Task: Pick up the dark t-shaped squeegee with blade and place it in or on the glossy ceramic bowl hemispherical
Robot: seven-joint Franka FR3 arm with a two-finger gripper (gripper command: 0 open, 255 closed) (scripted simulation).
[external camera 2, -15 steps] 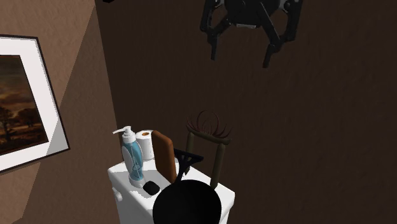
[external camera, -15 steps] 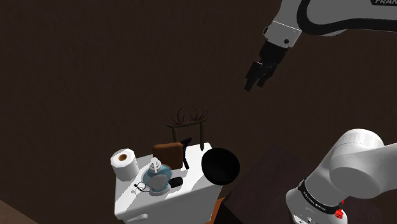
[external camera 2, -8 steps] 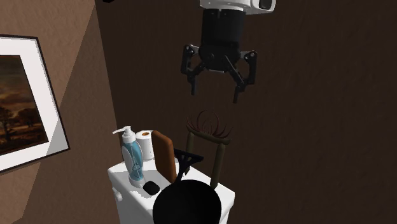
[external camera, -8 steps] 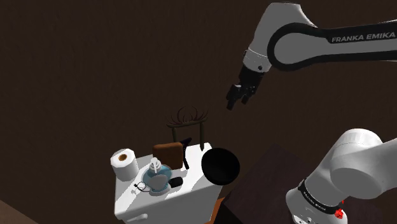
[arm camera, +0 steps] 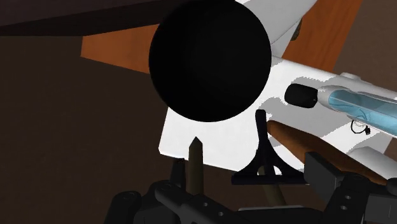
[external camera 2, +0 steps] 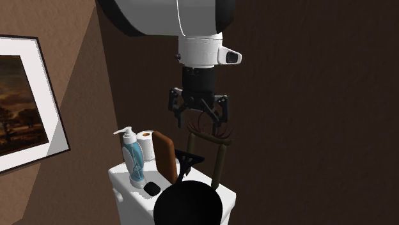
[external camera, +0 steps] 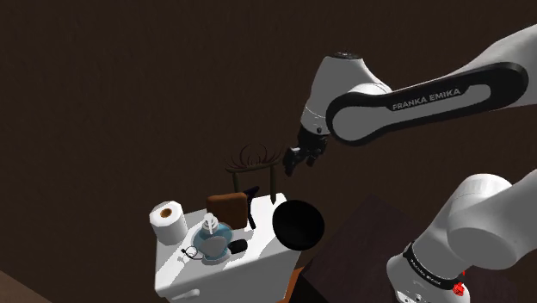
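One gripper [external camera 2: 199, 119]: we see its two black fingers spread wide, grasping nothing and touching nothing, as it hovers above the things on the tabletop.
Squeegee [external camera: 249, 203]: dark and T-shaped. We find it on the white tabletop [external camera: 176, 268], between a brown block [external camera: 226, 207] and the bowl, below the gripper and apart from it.
Bowl [external camera: 299, 225]: black and round, at the tabletop's edge, near the squeegee.
Neighbours: a toilet roll [external camera: 167, 220] and a blue soap dispenser [external camera 2: 133, 161] share the tabletop.
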